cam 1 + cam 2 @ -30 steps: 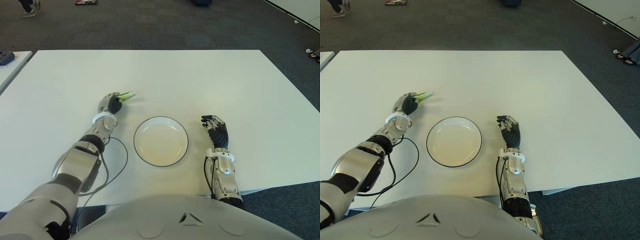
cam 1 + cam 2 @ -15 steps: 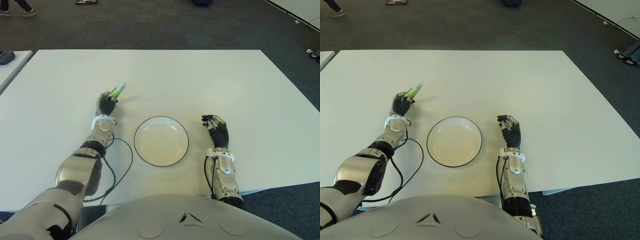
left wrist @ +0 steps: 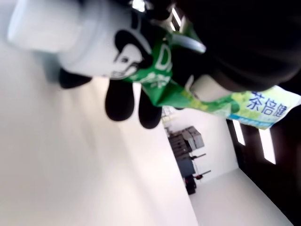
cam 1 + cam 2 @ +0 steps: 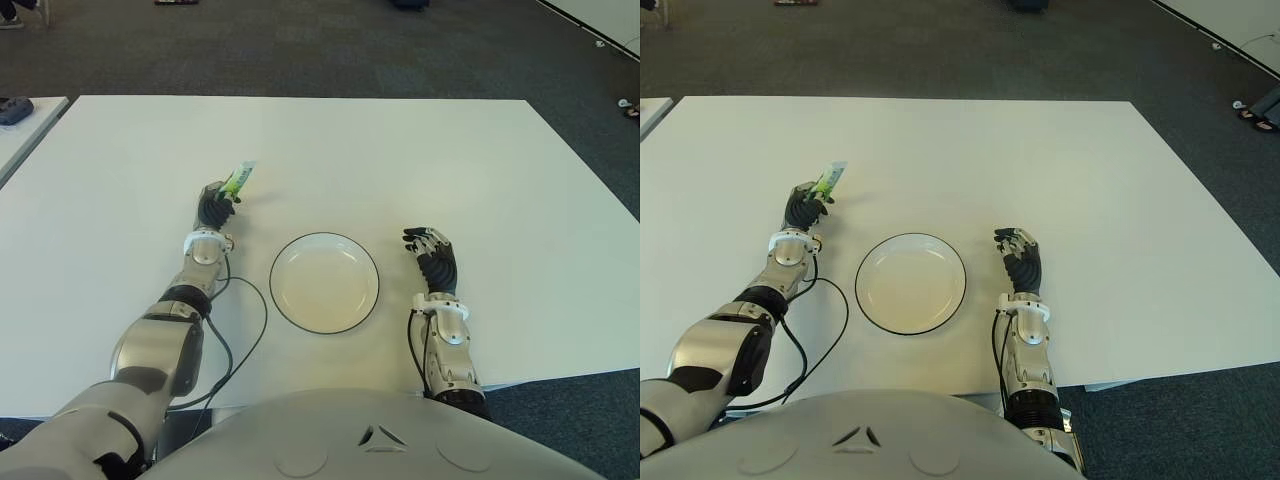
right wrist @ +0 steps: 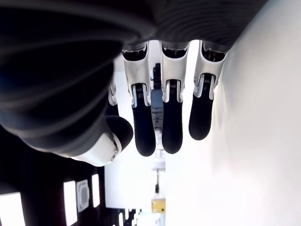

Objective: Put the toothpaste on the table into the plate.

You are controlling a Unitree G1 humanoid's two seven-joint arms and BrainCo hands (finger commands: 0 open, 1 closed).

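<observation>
While left hand [image 4: 213, 204] fingers pinch toothpaste [image 4: 237, 181], right hand [image 4: 433, 262] fingers relaxed, empty.

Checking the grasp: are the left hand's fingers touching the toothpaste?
Touching. The left wrist view shows the fingers wrapped around the toothpaste.

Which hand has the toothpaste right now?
The left hand, left of the plate: its fingers are closed around the green toothpaste. The right hand, right of the plate, is open and holds nothing.

Dark grey carpet [image 4: 300, 50] beyond the table; shoe [image 4: 14, 110] on neighbouring white surface [image 4: 25, 135], far left.
</observation>
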